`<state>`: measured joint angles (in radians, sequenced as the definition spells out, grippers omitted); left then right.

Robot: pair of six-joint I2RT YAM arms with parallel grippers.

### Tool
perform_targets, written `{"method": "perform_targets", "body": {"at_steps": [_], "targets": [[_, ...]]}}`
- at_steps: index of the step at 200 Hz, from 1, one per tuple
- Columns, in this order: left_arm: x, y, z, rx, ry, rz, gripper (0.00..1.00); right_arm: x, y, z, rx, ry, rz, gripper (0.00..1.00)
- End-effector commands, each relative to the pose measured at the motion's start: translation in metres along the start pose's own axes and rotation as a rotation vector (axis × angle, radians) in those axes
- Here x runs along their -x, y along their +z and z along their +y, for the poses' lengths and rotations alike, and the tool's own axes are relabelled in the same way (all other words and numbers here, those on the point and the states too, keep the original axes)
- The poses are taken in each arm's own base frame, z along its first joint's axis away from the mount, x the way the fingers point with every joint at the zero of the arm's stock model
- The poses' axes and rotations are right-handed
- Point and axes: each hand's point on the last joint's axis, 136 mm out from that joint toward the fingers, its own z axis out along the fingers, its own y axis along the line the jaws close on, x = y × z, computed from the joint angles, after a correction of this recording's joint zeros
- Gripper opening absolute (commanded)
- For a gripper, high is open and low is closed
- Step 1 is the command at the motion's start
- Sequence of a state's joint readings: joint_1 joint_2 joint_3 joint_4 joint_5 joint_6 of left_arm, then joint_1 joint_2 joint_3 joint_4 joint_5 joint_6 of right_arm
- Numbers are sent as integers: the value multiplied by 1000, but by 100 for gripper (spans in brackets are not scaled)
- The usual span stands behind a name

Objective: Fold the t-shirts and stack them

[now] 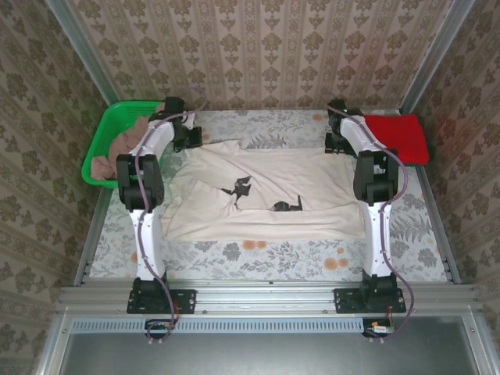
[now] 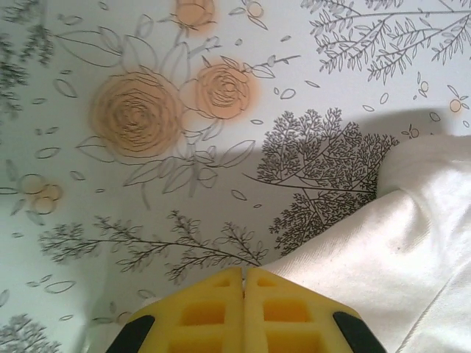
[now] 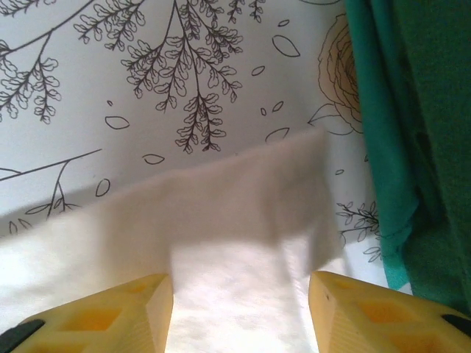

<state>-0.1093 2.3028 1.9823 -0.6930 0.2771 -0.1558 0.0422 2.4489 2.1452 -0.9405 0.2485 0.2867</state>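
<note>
Cream t-shirt (image 1: 266, 195) lies spread flat on the middle of the flower-printed tabletop (image 1: 258, 254), its long axis running left to right between the two arms. One flap reaches toward the far left. Which end is the neck I cannot tell.

At that far-left corner sits the left pincer (image 1: 186, 134). In the left wrist view the left pincer (image 2: 243, 276) has its yellow fingers (image 2: 199, 316) pressed together, with the cream hem meeting their tips. Whether any cloth is caught between them cannot be told.

The right pincer (image 1: 337, 142) is at the far-right corner. Seen from its wrist, the right pincer (image 3: 239, 283) stands spread, one finger on each side of a blurred cream flap. The red t-shirt, which looks dark green in this view, lies just beside it.

The red t-shirt (image 1: 398, 137) lies folded at the far right. The pink-brown t-shirt (image 1: 117, 152) is heaped in the green basket (image 1: 105, 133) at the far left.
</note>
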Motion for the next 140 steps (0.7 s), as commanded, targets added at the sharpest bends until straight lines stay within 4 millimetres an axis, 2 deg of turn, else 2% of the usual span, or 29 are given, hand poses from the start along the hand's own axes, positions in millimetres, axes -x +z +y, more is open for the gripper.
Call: {"method": "perform_targets", "body": {"at_steps": [1, 30, 58, 108, 128, 140], "targets": [[4, -9, 9, 4, 14, -20, 0, 12, -26, -4, 5, 7, -64, 55], [13, -11, 6, -17, 19, -43, 0, 15, -10, -6, -6, 8, -49, 57], [20, -9, -2, -51, 30, -44, 0, 15, 6, 8, 50, 1, -23, 56], [17, -3, -3, -60, 36, -24, 0, 22, 18, 9, 59, -2, -2, 55], [18, -4, -4, -65, 37, -25, 0, 21, 24, 9, 68, -6, 21, 44], [20, -6, -5, -67, 38, -28, 0, 20, 24, 10, 76, -9, 24, 33]]}}
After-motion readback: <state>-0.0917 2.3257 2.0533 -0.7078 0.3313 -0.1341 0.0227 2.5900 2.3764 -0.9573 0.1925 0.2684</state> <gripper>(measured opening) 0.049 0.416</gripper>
